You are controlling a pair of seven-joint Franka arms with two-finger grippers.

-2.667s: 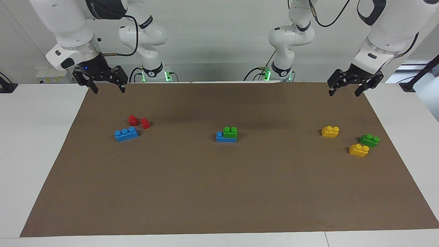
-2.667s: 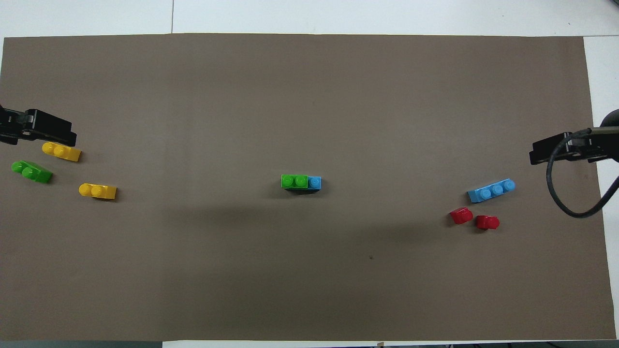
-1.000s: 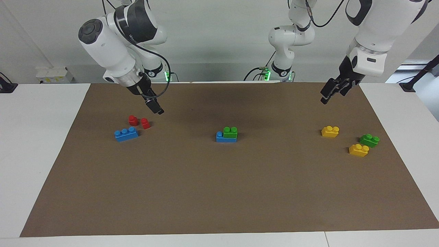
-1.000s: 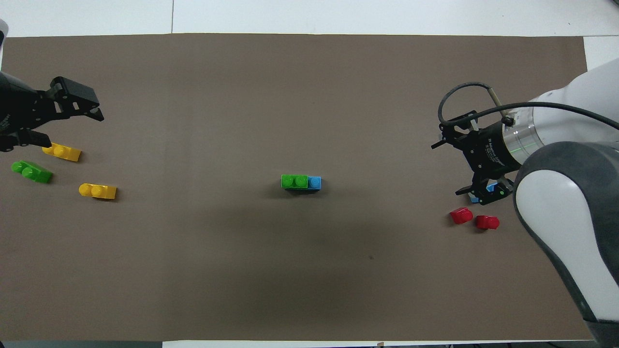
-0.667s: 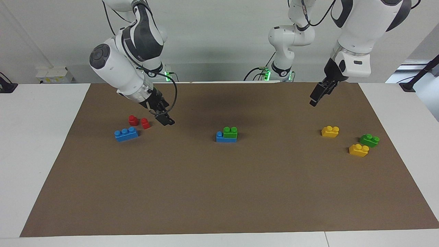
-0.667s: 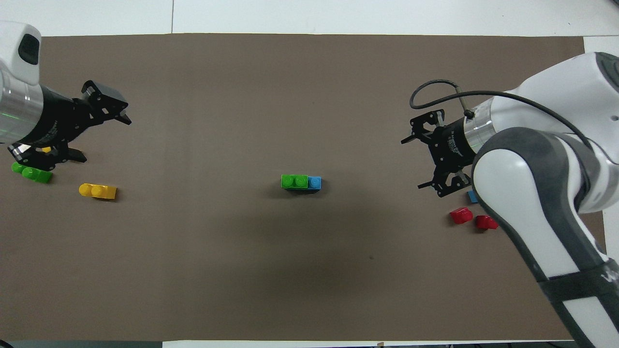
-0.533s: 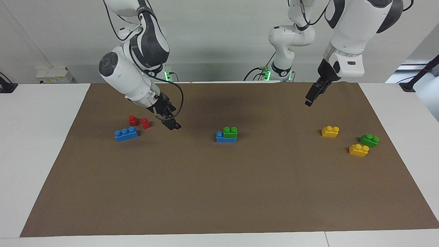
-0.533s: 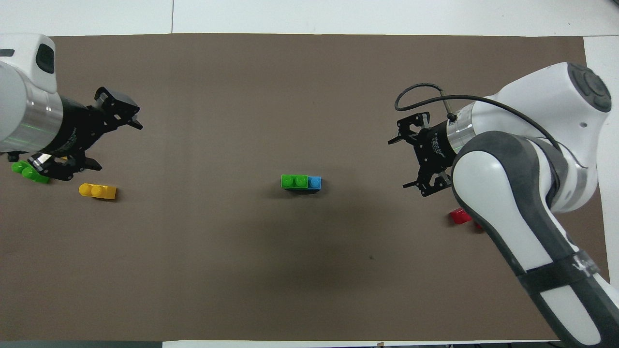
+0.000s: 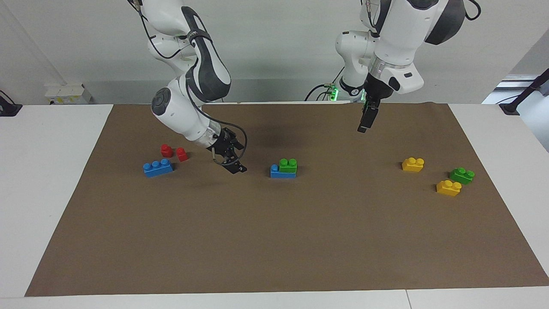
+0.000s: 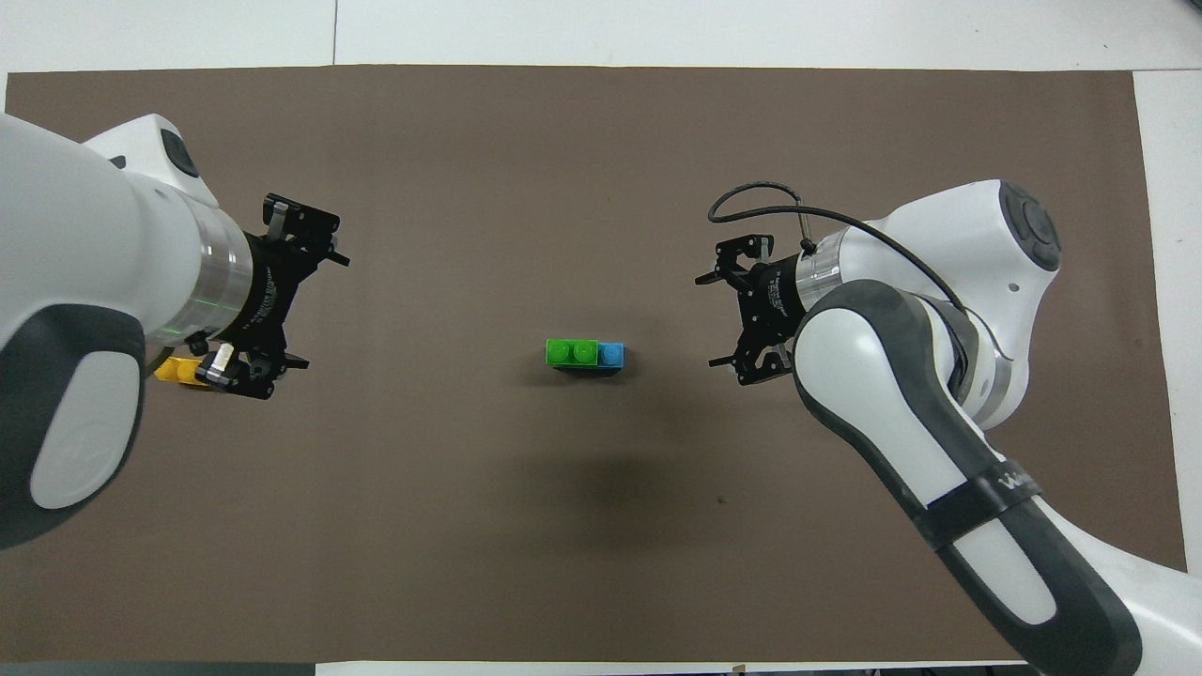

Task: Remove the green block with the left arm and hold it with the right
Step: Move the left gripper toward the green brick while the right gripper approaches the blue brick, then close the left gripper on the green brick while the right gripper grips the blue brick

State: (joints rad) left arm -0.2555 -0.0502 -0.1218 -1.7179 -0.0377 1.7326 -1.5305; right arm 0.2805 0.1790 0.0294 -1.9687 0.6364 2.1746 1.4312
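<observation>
The green block [image 9: 288, 164] is a two-stud brick stuck on top of a blue brick [image 9: 276, 173] in the middle of the brown mat; it also shows in the overhead view [image 10: 572, 352]. My right gripper [image 9: 236, 168] hangs low over the mat, a short way from this stack toward the right arm's end. In the overhead view it [image 10: 707, 322] is open and empty. My left gripper [image 9: 363, 125] is raised over the mat, toward the left arm's end from the stack. In the overhead view it [image 10: 321, 312] is open and empty.
A second green brick [image 9: 462, 175] and two yellow bricks [image 9: 413, 164] [image 9: 448, 188] lie toward the left arm's end. Two red blocks [image 9: 167, 150] [image 9: 182, 154] and a blue three-stud brick [image 9: 158, 167] lie toward the right arm's end. The brown mat [image 9: 274, 240] covers the table.
Both arms have swung in from the table's ends toward the middle stack. The right gripper has come down low near it. No brick has moved.
</observation>
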